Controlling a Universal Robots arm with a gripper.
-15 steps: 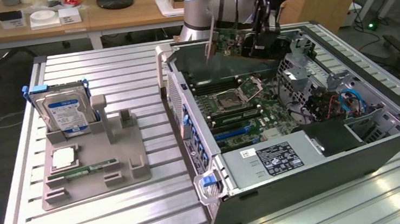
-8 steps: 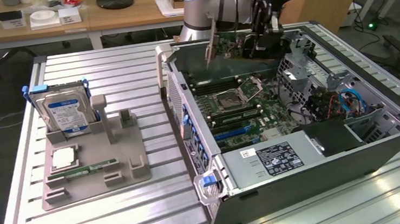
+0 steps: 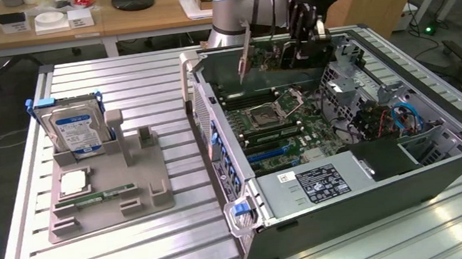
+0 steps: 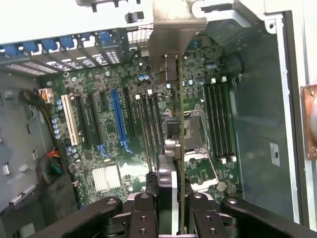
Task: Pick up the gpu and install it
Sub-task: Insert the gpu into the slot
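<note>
In the exterior view's upper middle, the gripper (image 3: pixel 305 35) is clamped on the gpu (image 3: pixel 244 50) over the open computer case (image 3: pixel 369 174). The card's dark body is hard to make out.

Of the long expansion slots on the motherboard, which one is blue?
The blue slot is the single one of that colour, and it has black slots next to it. One white slot lies further off. All the others are black.
</note>
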